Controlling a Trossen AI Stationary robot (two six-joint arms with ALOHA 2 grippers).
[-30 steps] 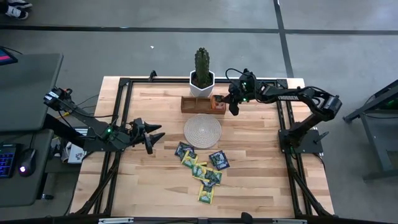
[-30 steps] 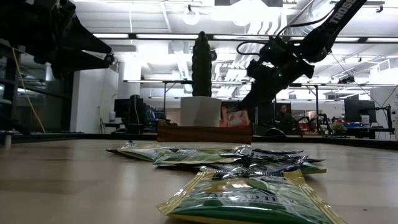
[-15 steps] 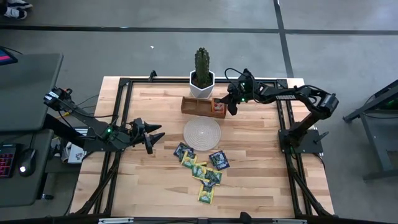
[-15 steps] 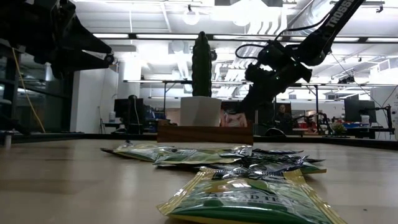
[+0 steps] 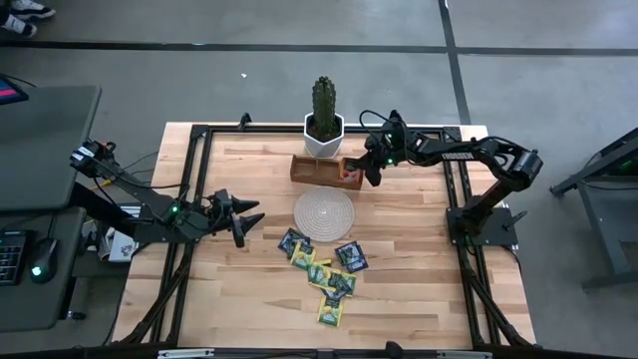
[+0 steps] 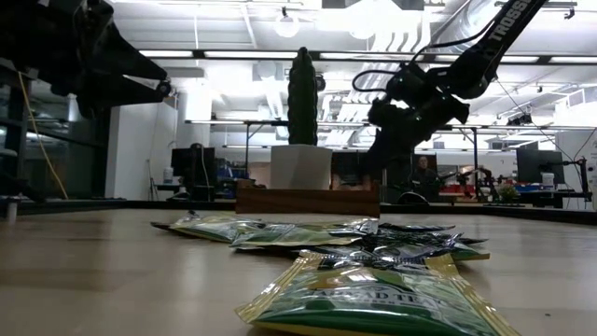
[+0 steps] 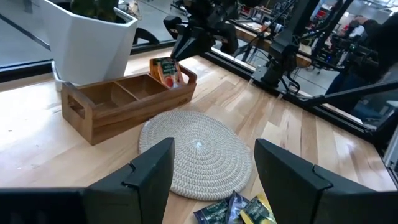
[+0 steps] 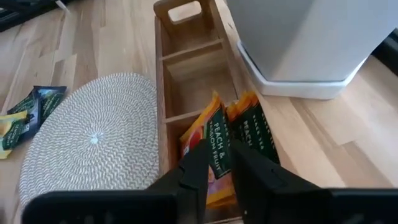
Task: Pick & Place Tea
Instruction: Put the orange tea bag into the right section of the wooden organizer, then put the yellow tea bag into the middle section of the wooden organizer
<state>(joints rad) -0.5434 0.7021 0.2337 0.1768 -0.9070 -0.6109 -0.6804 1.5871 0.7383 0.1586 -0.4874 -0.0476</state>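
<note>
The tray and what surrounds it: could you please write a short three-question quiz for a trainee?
1. True or false: the mat lies inside the tray.
2. What colour are the sachets in the tray? A green, B orange, C blue.
3. Which is at the tray, the left gripper or the right gripper?
Key: 1 false; 2 B; 3 right gripper.
</note>
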